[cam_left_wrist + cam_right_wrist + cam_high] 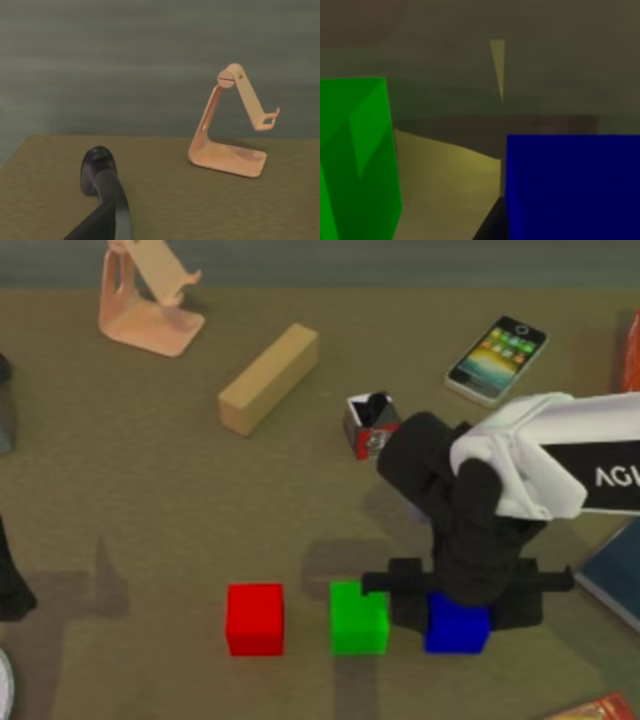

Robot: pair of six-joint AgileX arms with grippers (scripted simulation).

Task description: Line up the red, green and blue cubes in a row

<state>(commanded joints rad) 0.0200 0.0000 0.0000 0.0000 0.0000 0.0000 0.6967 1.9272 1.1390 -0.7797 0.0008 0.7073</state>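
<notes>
Right gripper point(455, 592) over the blue cube point(457, 630)
Its fingers straddled that cube; whether they pinched it, I couldn't tell. Red cube point(254, 618), green cube point(358, 617) and blue formed a row.

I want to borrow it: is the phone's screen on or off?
On. The black smartphone lying flat on the table shows a bright screen with rows of coloured app icons.

Far side of table point(150, 540): pink phone stand point(147, 302) at left, long tan wooden block point(268, 378) lying diagonally beside it, small red-black-white patterned box point(366, 426) mid-table, smartphone point(497, 359) screen-up toward right; book corner point(612, 572) at right edge.
</notes>
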